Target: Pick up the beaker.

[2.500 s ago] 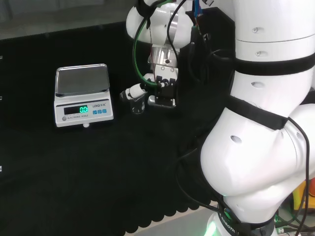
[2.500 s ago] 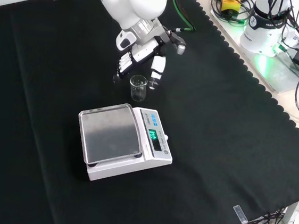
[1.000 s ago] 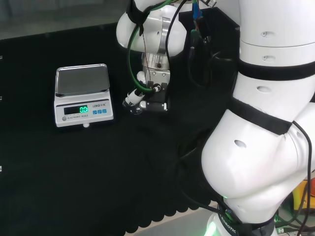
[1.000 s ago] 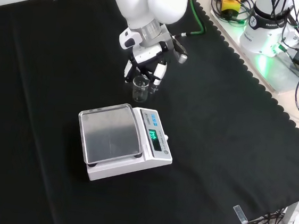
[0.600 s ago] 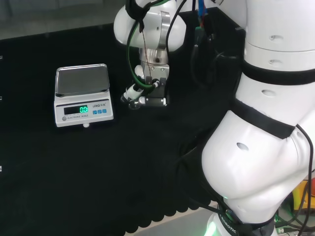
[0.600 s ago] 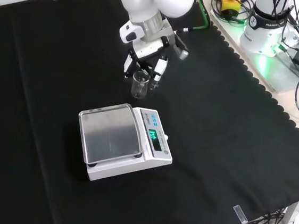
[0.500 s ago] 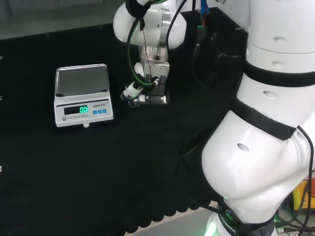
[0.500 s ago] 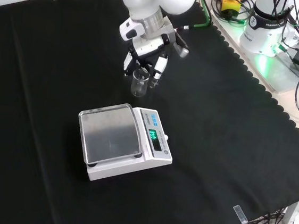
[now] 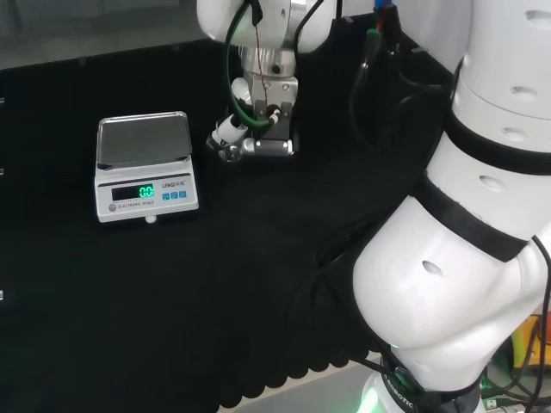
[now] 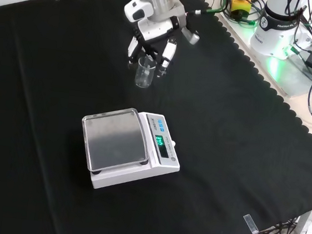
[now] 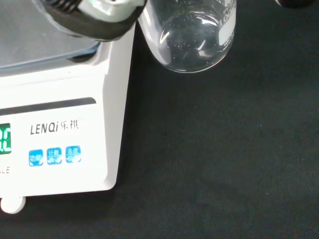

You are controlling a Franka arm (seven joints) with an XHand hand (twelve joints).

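A small clear glass beaker (image 10: 144,72) hangs just below the hand (image 10: 152,34) in the front view, with black and white fingers (image 10: 168,50) curled round its rim on both sides. It looks raised off the black cloth. In the wrist view the empty beaker (image 11: 192,35) is close, its round base toward the camera, and a blurred finger (image 11: 94,14) lies beside it. In the head view the hand (image 9: 263,142) is to the right of the scale's pan.
A white electronic scale (image 10: 125,147) with a steel pan and lit display stands on the cloth, nearer the front view's camera than the beaker; it is also in the head view (image 9: 145,163). Cables and a robot base (image 10: 277,29) lie past the cloth's scalloped edge.
The hand came onto the beaker, curled its fingers round it and has risen with it; in the front view both have moved upward, away from the scale.
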